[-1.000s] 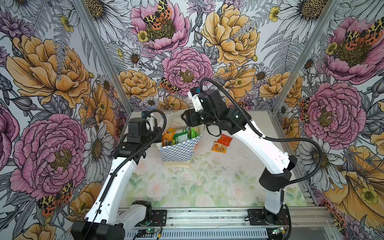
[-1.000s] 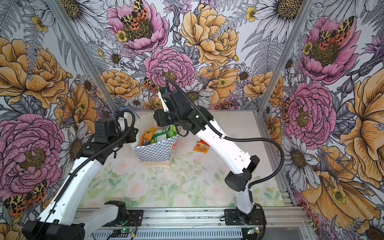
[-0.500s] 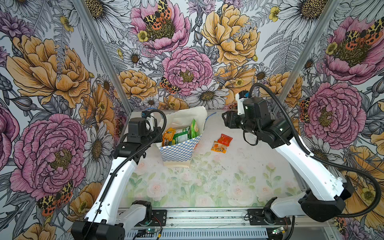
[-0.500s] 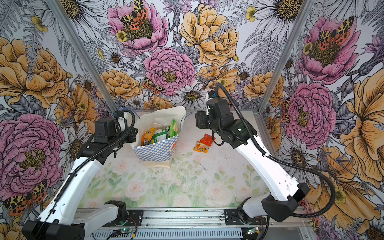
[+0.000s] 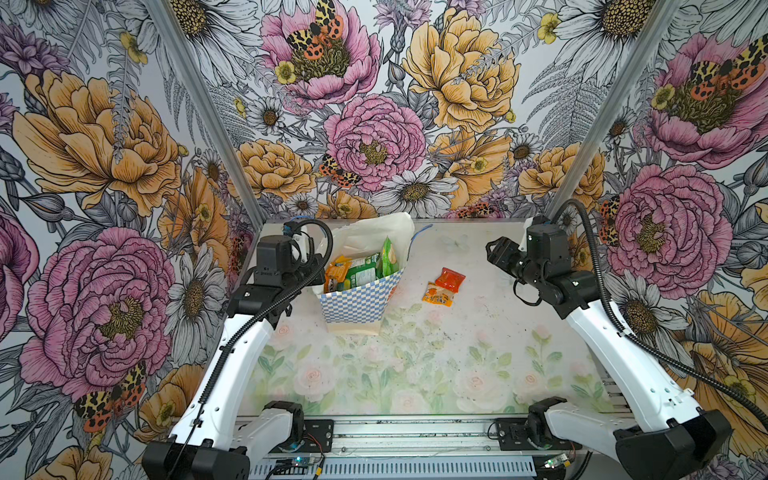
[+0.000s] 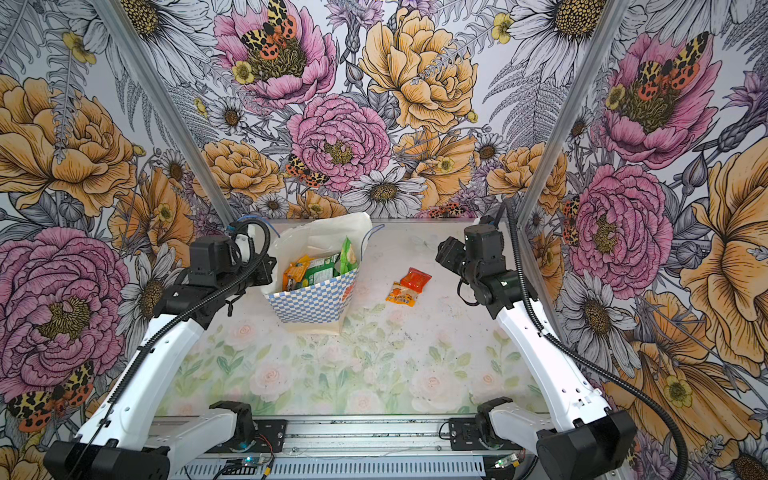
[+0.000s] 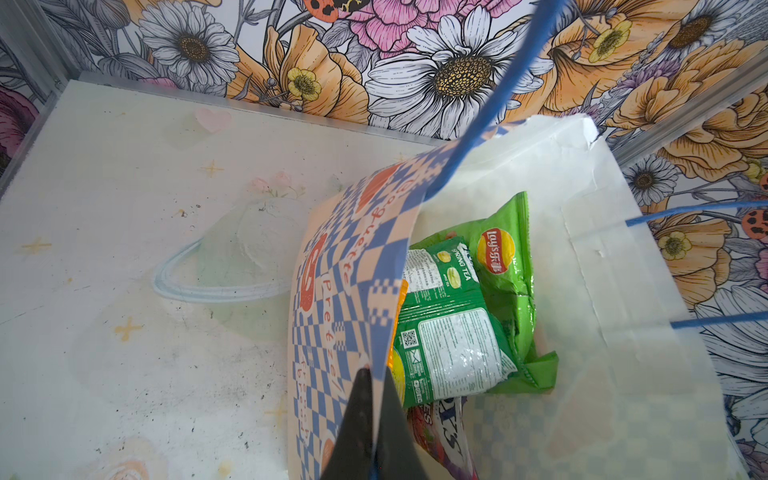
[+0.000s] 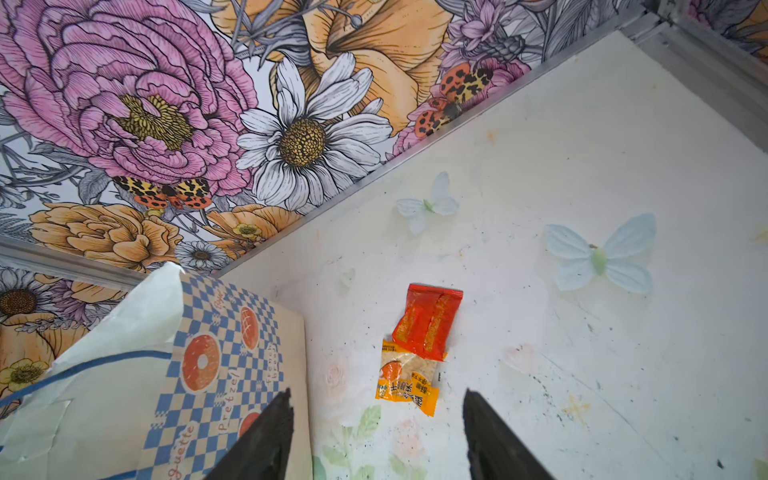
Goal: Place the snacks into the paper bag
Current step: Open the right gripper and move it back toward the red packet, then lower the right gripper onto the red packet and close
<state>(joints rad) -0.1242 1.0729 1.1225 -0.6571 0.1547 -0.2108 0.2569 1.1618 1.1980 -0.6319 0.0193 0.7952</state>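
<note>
The paper bag (image 5: pixel 359 300) (image 6: pixel 311 302) stands open at the back left of the table. Inside it are a bright green snack bag (image 7: pixel 500 266), a green-white pack (image 7: pixel 451 345), a purple pack (image 7: pixel 446 432) and an orange one (image 5: pixel 336 274). My left gripper (image 7: pixel 373 372) is shut on the bag's checkered rim (image 7: pixel 332 291). A red sachet (image 5: pixel 450 278) (image 8: pixel 428 320) overlaps an orange sachet (image 5: pixel 436 294) (image 8: pixel 405 382) on the table right of the bag. My right gripper (image 5: pixel 495 250) (image 8: pixel 376 399) hangs open and empty, right of the sachets and above the table.
Floral walls with aluminium posts (image 5: pixel 582 137) close in the table on three sides. A metal rail (image 5: pixel 415 436) carrying both arm bases runs along the front edge. Butterfly prints (image 8: pixel 598 253) mark the mat near the back right corner.
My right arm has swung from above the bag's mouth out to the right side of the table, and its jaws have widened a little. The left gripper and the bag have stayed put.
</note>
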